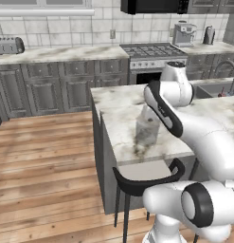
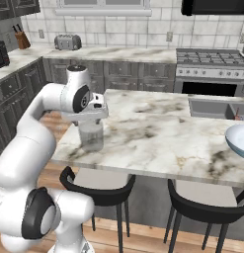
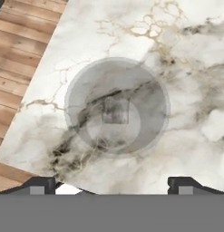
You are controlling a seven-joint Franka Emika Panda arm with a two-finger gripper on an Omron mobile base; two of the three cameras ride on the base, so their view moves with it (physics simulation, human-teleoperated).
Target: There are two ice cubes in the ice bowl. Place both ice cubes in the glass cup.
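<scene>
Our gripper (image 3: 111, 185) hangs over the cup (image 3: 117, 108), jaws wide, holding nothing; 1 cube (image 3: 115, 111) lies inside. Fetching the other from the bowl (image 2: 237, 140), we could clip the cup and topple it

toaster (image 2: 67, 42), stove (image 2: 211, 58), knife block (image 2: 22, 39)

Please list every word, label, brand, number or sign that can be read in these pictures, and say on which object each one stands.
There is no readable text in any view.
The glass cup, the marble counter, the toaster and the coffee machine carry no lettering that can be made out.
</scene>
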